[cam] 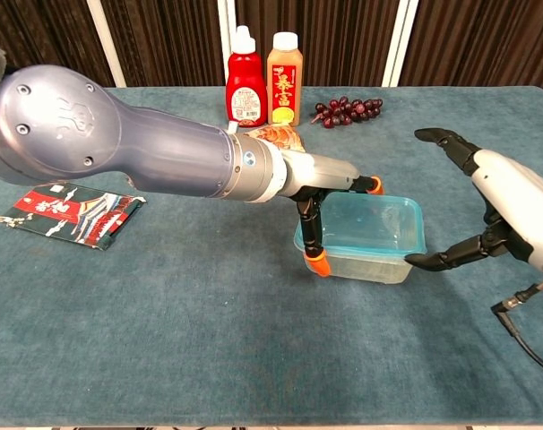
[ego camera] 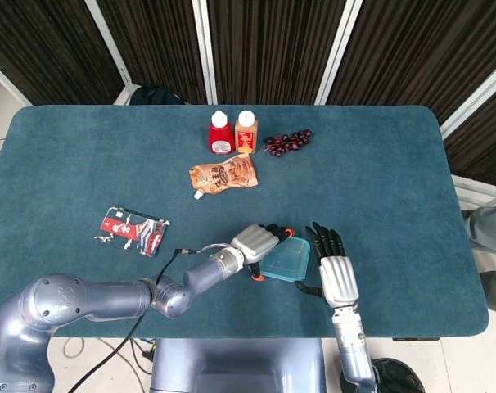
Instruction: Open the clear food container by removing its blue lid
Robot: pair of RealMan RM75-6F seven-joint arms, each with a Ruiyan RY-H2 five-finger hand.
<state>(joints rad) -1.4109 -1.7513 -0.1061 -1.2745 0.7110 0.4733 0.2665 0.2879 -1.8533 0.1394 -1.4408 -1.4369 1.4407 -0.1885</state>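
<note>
The clear food container (ego camera: 286, 262) (cam: 372, 237) with its blue lid on sits near the table's front edge. My left hand (ego camera: 259, 241) (cam: 329, 199) holds its left end: an orange-tipped thumb presses the front left corner and another finger reaches the far edge. My right hand (ego camera: 335, 268) (cam: 497, 208) hangs just right of the container with its fingers spread. Its thumb tip is at the front right corner and its upper fingers arch above the lid. I cannot tell whether the thumb touches.
At the back stand a red sauce bottle (ego camera: 220, 133), an orange bottle (ego camera: 245, 131) and dark grapes (ego camera: 287, 141). A brown pouch (ego camera: 223, 175) lies mid-table and a red packet (ego camera: 132, 230) at the left. A black cable (cam: 522, 324) trails under my right hand.
</note>
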